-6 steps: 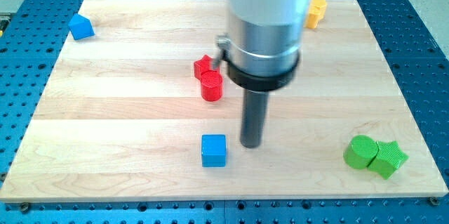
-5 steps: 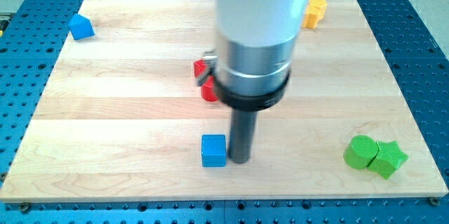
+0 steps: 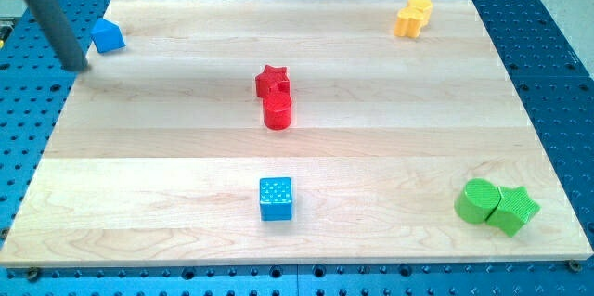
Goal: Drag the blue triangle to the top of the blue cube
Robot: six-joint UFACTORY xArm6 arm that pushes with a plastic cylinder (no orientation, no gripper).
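Observation:
The blue triangle (image 3: 108, 34) sits near the board's top left corner. The blue cube (image 3: 276, 198) sits low on the board, a little left of centre. My tip (image 3: 78, 66) is at the far left edge of the view, just left of and slightly below the blue triangle, with a small gap between them. The rod leans up toward the view's top left corner. The cube is far from the tip, toward the view's bottom right.
A red star (image 3: 272, 81) and a red cylinder (image 3: 277, 111) touch each other at the board's centre. Yellow blocks (image 3: 413, 15) sit at the top right. A green cylinder (image 3: 476, 200) and a green star (image 3: 513, 210) sit at the bottom right.
The rod has left the blue cube's right side and now stands at the far left by the blue triangle. The blue cube has shifted slightly left.

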